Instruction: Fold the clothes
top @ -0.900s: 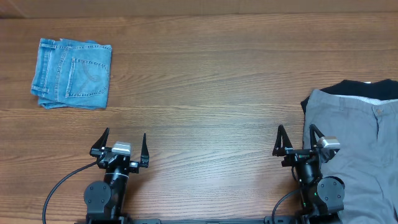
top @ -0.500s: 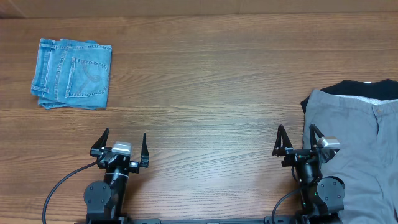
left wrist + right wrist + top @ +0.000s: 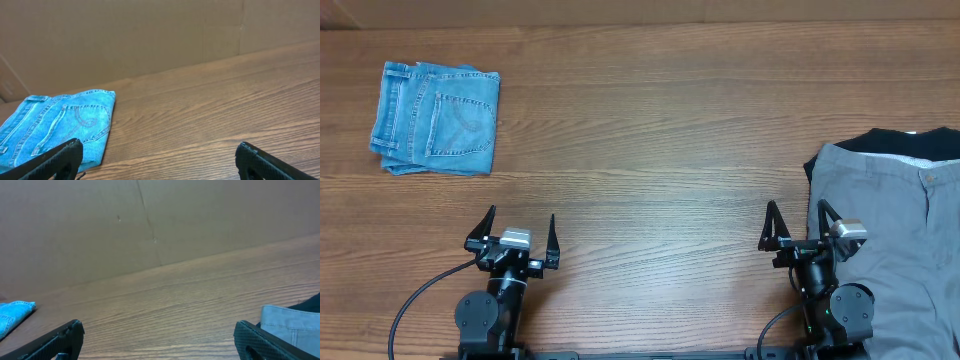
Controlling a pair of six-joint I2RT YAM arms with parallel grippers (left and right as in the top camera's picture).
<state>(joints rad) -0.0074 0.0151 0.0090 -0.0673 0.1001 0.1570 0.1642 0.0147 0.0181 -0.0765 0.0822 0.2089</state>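
The clothes [image 3: 895, 230], mid-grey trousers with a button at the waistband, lie spread at the table's right edge and run out of view. A corner of the grey clothes [image 3: 290, 322] shows in the right wrist view. My right gripper [image 3: 796, 222] stands open near the front edge, its right finger close to the cloth's left edge, holding nothing. Far to the left, my left gripper [image 3: 518, 228] is open and empty over bare wood.
Folded light-blue jeans [image 3: 436, 118] lie at the back left, also the jeans [image 3: 55, 127] in the left wrist view. A black garment [image 3: 910, 142] sticks out from under the grey cloth. A brown cardboard wall [image 3: 150, 220] stands behind the table.
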